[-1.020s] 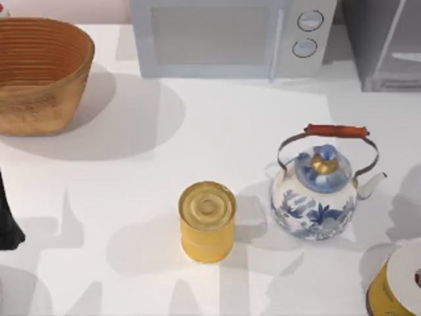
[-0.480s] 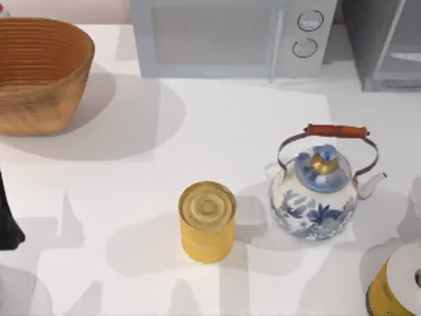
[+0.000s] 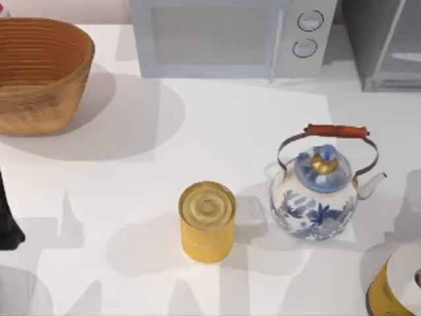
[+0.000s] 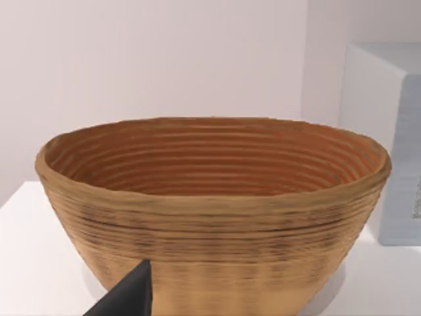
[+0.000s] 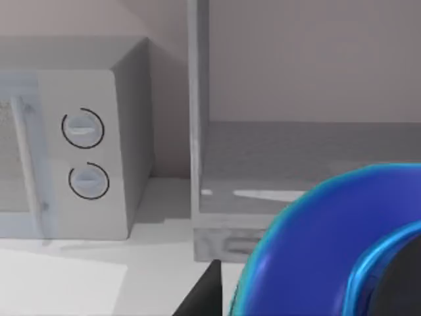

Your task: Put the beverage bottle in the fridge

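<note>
A large blue rounded body, the beverage bottle (image 5: 316, 250), sits close up in the right wrist view. My right gripper is shut on it, and one dark fingertip (image 5: 205, 293) shows beside it. Beyond the bottle stands the fridge (image 5: 289, 148), a grey box with a light upright frame and a grey floor inside. From above, the fridge (image 3: 370, 46) is at the table's far right corner. My left gripper (image 3: 8, 227) is parked at the table's left edge, facing the basket.
A light grey microwave (image 3: 223, 36) with two knobs stands left of the fridge. A woven basket (image 3: 39, 72) is at the far left. A yellow can (image 3: 207, 220), a blue-and-white kettle (image 3: 322, 194) and a yellow, white-topped container (image 3: 398, 286) stand on the near half.
The shadows at the table's right edge have shifted. The can, the kettle, the basket and the left arm have not moved.
</note>
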You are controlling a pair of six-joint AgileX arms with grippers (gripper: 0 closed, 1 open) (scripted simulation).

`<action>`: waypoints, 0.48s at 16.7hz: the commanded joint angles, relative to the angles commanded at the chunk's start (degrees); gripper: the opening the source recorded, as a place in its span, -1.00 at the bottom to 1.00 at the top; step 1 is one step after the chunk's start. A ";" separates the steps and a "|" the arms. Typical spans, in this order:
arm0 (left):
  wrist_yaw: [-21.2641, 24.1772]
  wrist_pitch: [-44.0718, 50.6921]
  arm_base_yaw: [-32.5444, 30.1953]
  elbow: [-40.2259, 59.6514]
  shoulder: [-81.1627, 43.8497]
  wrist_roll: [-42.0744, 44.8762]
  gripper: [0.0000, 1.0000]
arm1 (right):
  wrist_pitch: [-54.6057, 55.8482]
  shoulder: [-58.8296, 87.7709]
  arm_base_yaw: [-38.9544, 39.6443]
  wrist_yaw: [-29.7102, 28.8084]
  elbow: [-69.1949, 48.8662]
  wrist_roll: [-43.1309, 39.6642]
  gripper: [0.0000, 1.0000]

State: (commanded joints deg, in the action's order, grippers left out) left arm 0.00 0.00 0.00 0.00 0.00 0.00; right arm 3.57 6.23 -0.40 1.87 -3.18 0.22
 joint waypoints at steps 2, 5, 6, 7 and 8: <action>0.00 0.00 0.00 0.00 0.00 0.00 1.00 | 4.02 6.60 -0.29 1.75 -3.49 0.16 -0.98; 0.00 0.00 0.00 0.00 0.00 0.00 1.00 | 12.15 20.80 -1.29 4.68 -10.57 0.50 -0.98; 0.00 0.00 0.00 0.00 0.00 0.00 1.00 | 15.30 26.50 -1.77 5.62 -13.34 0.63 -0.98; 0.00 0.00 0.00 0.00 0.00 0.00 1.00 | 18.60 32.60 -2.35 6.50 -16.25 0.75 -0.98; 0.00 0.00 0.00 0.00 0.00 0.00 1.00 | 22.03 39.01 -3.05 7.30 -19.27 0.85 -0.98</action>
State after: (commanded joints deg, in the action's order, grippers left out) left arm 0.00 0.00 0.00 0.00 0.00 0.00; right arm 25.59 45.24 -3.45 9.17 -22.45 1.06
